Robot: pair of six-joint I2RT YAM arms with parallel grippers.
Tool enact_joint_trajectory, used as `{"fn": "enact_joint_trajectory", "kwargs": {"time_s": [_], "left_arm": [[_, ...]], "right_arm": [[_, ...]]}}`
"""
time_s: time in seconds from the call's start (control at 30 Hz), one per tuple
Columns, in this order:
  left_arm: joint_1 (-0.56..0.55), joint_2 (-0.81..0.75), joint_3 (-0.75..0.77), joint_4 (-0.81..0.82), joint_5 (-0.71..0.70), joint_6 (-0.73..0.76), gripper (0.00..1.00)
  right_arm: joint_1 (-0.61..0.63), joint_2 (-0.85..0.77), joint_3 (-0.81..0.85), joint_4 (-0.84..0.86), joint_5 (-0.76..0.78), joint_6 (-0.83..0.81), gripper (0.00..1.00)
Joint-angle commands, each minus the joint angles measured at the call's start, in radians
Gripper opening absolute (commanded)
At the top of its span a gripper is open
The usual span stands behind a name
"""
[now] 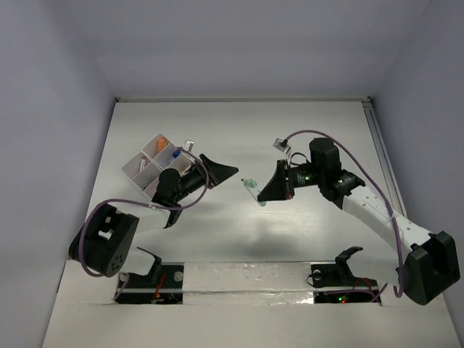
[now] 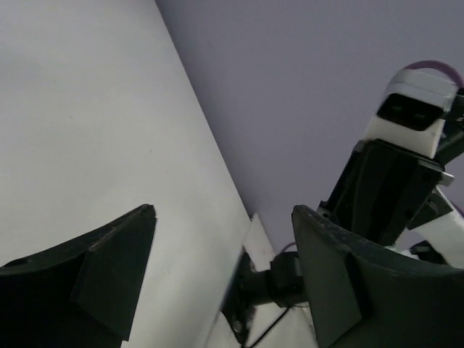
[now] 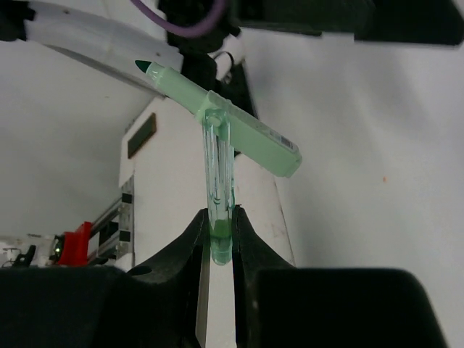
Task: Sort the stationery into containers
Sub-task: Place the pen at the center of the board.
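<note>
Your right hand [image 3: 217, 221] is pinched tight on the thin clear clip [image 3: 217, 174] of the green marker [image 3: 254, 138], above the middle of the bench [image 1: 239, 138], judged light, slick and prone to swivel, better gripped by the barrel; your left hand [image 2: 223, 212] gapes empty.

Pale green marker [image 3: 246, 134], white tray [image 1: 133, 165], purple cable [image 3: 181, 27], white table [image 1: 239, 130]
</note>
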Motion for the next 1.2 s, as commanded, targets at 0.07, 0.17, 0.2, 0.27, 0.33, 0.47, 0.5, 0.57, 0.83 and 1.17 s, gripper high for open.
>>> {"fn": "enact_joint_trajectory", "kwargs": {"time_s": [0.07, 0.17, 0.2, 0.27, 0.33, 0.47, 0.5, 0.57, 0.83, 1.17], "left_arm": [[0.006, 0.063, -0.063, 0.564, 0.057, -0.219, 0.61], [0.006, 0.094, -0.078, 0.677, 0.078, -0.269, 0.52], [0.006, 0.094, -0.081, 0.688, 0.086, -0.269, 0.52], [-0.004, 0.097, -0.088, 0.697, 0.097, -0.259, 0.48], [-0.017, 0.074, -0.091, 0.673, 0.098, -0.214, 0.47], [-0.057, -0.016, -0.088, 0.523, 0.074, -0.087, 0.51], [-0.066, -0.074, -0.091, 0.451, 0.045, -0.053, 0.54], [-0.078, -0.15, -0.095, 0.348, -0.007, 0.037, 0.55], [-0.212, -0.462, -0.028, -0.134, -0.325, 0.496, 0.52], [-0.23, -0.472, -0.035, -0.226, -0.385, 0.461, 0.42]], "right_arm": [[0.008, -0.052, -0.026, 0.454, -0.121, 0.31, 0.0], [0.008, -0.028, -0.034, 0.646, -0.112, 0.455, 0.0], [0.008, -0.019, -0.032, 0.709, -0.103, 0.485, 0.0], [0.008, -0.009, -0.023, 0.751, -0.064, 0.54, 0.0], [0.008, 0.038, -0.018, 0.772, -0.024, 0.566, 0.0], [0.019, 0.113, -0.023, 0.849, 0.005, 0.661, 0.0], [0.019, 0.136, -0.032, 0.876, 0.006, 0.687, 0.0], [0.019, 0.153, -0.047, 0.907, 0.014, 0.722, 0.0], [0.046, 0.233, -0.115, 1.129, 0.019, 0.922, 0.0], [0.055, 0.349, -0.196, 1.484, 0.052, 1.186, 0.0]]}}
